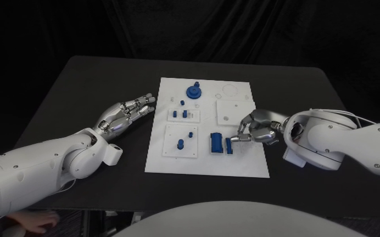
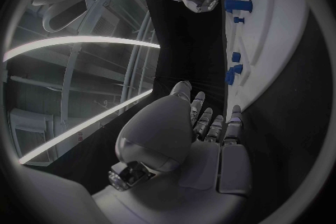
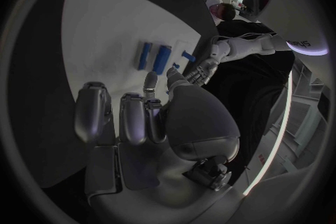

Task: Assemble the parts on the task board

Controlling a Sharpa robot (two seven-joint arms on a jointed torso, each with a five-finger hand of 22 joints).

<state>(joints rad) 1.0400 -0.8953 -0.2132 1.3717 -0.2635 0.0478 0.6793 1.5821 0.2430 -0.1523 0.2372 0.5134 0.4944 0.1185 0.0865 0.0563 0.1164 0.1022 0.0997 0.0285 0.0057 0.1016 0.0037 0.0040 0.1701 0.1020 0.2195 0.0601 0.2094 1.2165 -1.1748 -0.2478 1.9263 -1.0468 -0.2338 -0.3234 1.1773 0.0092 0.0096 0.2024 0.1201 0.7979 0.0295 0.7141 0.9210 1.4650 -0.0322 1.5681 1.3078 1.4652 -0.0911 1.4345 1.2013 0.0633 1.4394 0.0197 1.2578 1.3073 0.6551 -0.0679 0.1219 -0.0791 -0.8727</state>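
Assembly is judged to be only partly done. Nearest the robot, on the task board [image 1: 207, 167], two blue blocks [image 1: 216, 142] are seen seated in white holders side by side, the narrower one just beside the right hand [image 1: 259, 129]. That hand is held well above the board's right part with its fingers curled toward the narrow block; whether the block is actually grasped cannot be told. Left of the blocks, small blue pegs [image 1: 184, 140] are seen standing on a raised square plate. The left hand [image 1: 127, 114] is held in the air off the board's left edge, released, fingers apart and holding nothing. Farther off, more small parts [image 1: 181, 114] are seated in a second plate, and a round blue knob [image 1: 193, 91] stands at the far end. The blocks, at least, appear already fitted
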